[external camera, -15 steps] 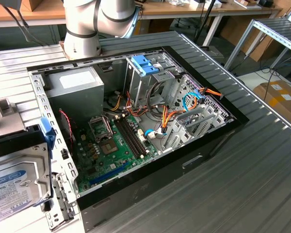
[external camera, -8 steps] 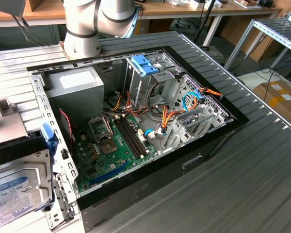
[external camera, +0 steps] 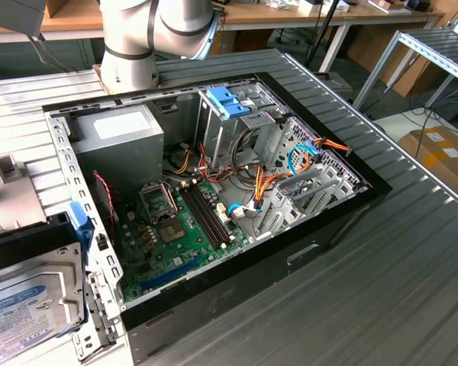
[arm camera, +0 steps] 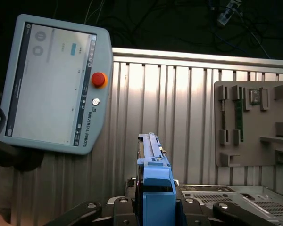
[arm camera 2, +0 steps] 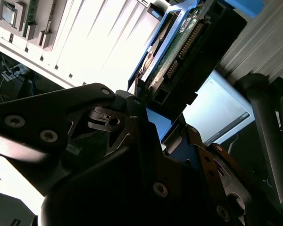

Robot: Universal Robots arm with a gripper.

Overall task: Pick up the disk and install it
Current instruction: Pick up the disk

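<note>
The disk (external camera: 27,305) is a silver-grey metal drive with a white-and-blue label and blue side rails. It hangs at the exterior view's lower left, outside the open computer case (external camera: 252,255). My gripper (external camera: 30,242) crosses its upper part as a black bar. In the first wrist view the disk (arm camera: 153,179) stands edge-on, blue rail facing the camera, and my gripper (arm camera: 153,209) is shut on it with black fingers pressed on both sides. In the second wrist view the disk (arm camera 2: 179,52) shows its circuit board and connector beyond the black gripper body (arm camera 2: 108,155).
Inside the case lie a green motherboard (external camera: 175,229), a grey power-supply box (external camera: 118,141), a drive cage with a blue latch (external camera: 229,99) and loose orange cables (external camera: 271,183). A grey parts holder (arm camera: 254,122) rests on the ribbed metal table (arm camera: 179,117), and a teach pendant is held up above the table's edge.
</note>
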